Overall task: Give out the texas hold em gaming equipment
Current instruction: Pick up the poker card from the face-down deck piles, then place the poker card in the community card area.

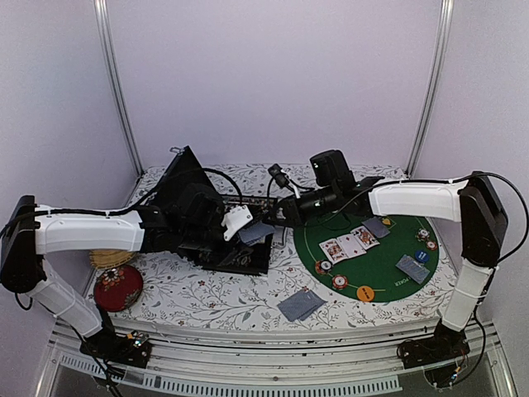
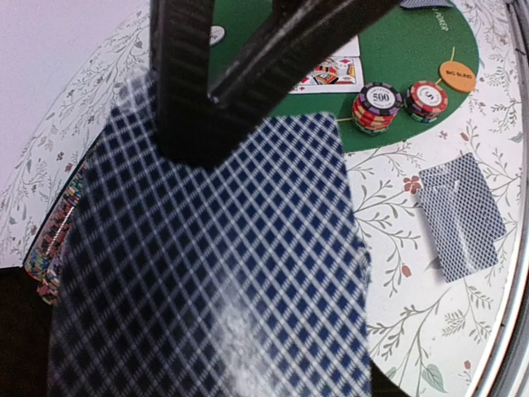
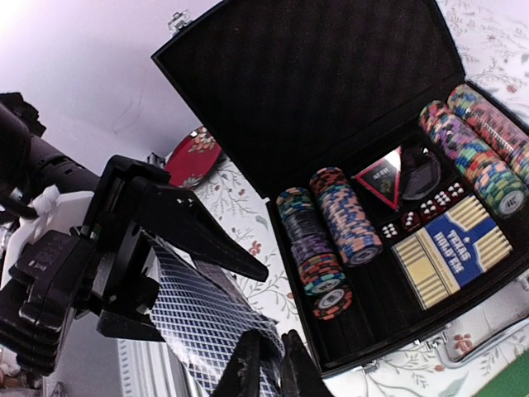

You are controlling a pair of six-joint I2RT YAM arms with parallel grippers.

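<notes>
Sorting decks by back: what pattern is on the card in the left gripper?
Dark blue card, white diamond lattice; clearest in left wrist view.

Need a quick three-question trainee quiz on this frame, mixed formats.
1. True or false: the black case is closed.
2. What does the left gripper hold? A) a poker chip B) blue-backed playing cards C) dice
3. Fill in: the orange button disc lies on the green ___.
Key: 1 false; 2 B; 3 mat.
</notes>
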